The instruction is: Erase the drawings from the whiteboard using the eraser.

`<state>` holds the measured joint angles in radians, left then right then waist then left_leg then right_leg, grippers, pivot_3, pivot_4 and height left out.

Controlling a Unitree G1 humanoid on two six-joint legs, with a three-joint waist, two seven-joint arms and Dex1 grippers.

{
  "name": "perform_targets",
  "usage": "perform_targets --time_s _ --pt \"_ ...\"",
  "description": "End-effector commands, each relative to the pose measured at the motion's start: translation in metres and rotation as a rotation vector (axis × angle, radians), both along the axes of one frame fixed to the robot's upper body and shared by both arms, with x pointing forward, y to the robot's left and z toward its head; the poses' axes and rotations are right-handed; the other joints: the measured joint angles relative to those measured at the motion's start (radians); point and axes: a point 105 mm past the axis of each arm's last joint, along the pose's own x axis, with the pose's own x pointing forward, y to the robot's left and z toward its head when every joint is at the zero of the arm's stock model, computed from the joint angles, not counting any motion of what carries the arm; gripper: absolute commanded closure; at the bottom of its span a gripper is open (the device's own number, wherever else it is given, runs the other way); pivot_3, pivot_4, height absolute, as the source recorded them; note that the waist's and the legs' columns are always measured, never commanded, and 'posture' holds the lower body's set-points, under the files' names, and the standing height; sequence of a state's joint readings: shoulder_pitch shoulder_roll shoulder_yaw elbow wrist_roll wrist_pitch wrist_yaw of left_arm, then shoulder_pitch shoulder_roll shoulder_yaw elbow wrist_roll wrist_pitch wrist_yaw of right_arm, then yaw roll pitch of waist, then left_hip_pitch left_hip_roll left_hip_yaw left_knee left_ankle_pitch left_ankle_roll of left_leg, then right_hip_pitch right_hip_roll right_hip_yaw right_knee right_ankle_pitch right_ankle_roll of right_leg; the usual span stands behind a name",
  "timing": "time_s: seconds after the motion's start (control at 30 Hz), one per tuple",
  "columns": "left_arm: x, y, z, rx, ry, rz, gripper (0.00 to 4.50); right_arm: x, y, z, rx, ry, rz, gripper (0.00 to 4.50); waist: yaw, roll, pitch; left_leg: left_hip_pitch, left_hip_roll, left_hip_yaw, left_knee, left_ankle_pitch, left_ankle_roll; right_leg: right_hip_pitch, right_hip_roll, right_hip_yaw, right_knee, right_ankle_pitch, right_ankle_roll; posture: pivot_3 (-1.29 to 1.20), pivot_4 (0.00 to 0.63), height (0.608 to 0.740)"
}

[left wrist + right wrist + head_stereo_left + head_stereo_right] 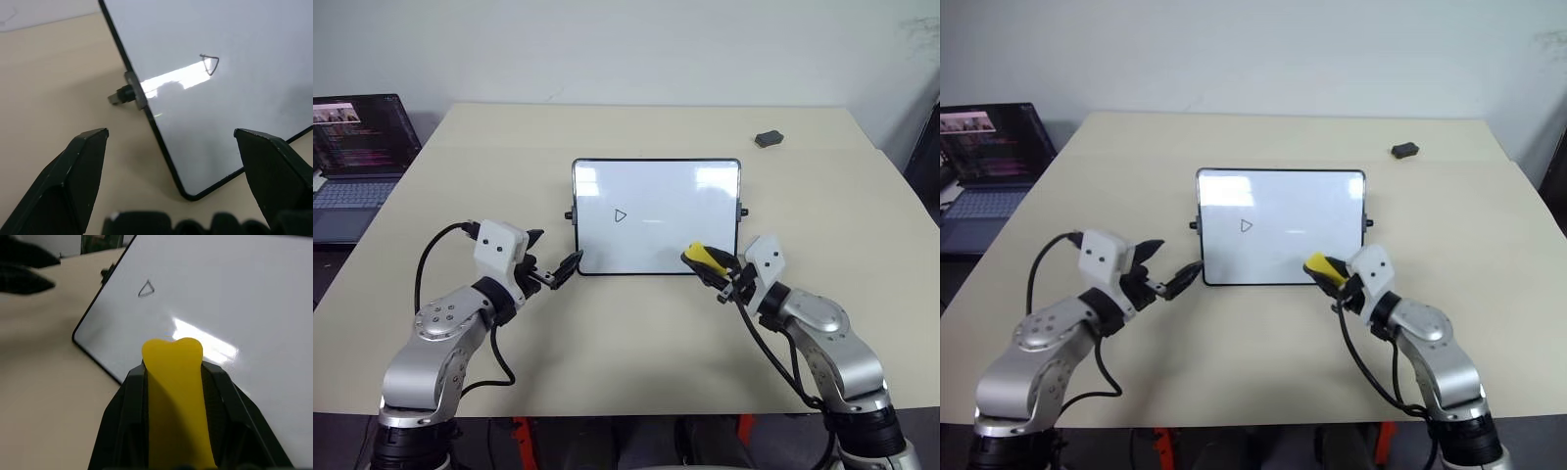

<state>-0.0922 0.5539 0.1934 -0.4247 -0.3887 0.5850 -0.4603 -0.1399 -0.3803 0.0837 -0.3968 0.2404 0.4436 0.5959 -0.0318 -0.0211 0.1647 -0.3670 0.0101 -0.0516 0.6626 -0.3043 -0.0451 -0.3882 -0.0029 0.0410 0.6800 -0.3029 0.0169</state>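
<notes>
Nearest in the left eye view are the two arms: the left gripper (553,271), its two black fingers spread apart, sits just off the near left corner of the small glossy white whiteboard with its thin black rounded frame (656,215), holding nothing. At the board's near right corner the right gripper (713,266) is clamped on the small oblong eraser with a yellow top (706,257), whose tip lies over the lower right part of the white surface. One little black marker triangle (621,215) is drawn on the board's left half. The board lies near the middle of the pale beige table (636,333). A small dark grey lump (769,139) sits on the table's far right, well apart from the board, and an open laptop (357,162) stands beyond the left edge.

From the left wrist, the black fingers (73,181) stand wide on either side of the board's corner, with a small black side knob (122,94) on the frame and the triangle beyond it.

From the right wrist, the fingers press both sides of the yellow eraser, just above the white surface, with the triangle farther across it.
</notes>
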Motion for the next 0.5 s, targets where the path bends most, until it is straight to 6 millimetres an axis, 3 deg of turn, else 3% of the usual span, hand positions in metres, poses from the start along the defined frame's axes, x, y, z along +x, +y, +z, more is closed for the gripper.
perform_targets --time_s 0.03,0.2,0.33,0.5 --pt "0.0 0.006 0.013 0.009 -0.062 0.034 0.0 -0.008 0.004 0.01 -0.031 -0.061 0.048 3.38 0.0 0.0 0.0 0.0 0.0 0.0 0.0 0.0 0.0 0.0 0.0 0.0 0.0 0.0 0.0 0.0 0.15 0.74" --pt "-0.006 0.005 0.011 0.005 -0.042 0.022 0.0 -0.002 0.006 0.015 -0.086 -0.141 0.068 3.38 0.0 0.0 0.0 0.0 0.0 0.0 0.0 0.0 0.0 0.0 0.0 0.0 0.0 0.0 0.0 0.0 0.15 0.74" --pt "-0.007 0.013 0.013 0.014 -0.037 0.038 0.0 0.016 0.027 0.033 -0.108 -0.276 0.087 3.38 -0.004 -0.001 0.001 0.002 0.0 0.001 0.0 0.0 0.0 0.0 0.001 0.0 0.0 0.0 0.0 0.0 0.15 0.74" --pt "-0.008 0.011 0.017 0.02 -0.042 0.032 0.0 0.053 0.061 0.055 -0.128 -0.406 0.065 3.38 0.0 -0.001 0.001 0.002 0.0 0.0 0.0 0.0 0.0 0.0 0.001 0.0 0.001 0.0 0.0 0.0 0.15 0.74"
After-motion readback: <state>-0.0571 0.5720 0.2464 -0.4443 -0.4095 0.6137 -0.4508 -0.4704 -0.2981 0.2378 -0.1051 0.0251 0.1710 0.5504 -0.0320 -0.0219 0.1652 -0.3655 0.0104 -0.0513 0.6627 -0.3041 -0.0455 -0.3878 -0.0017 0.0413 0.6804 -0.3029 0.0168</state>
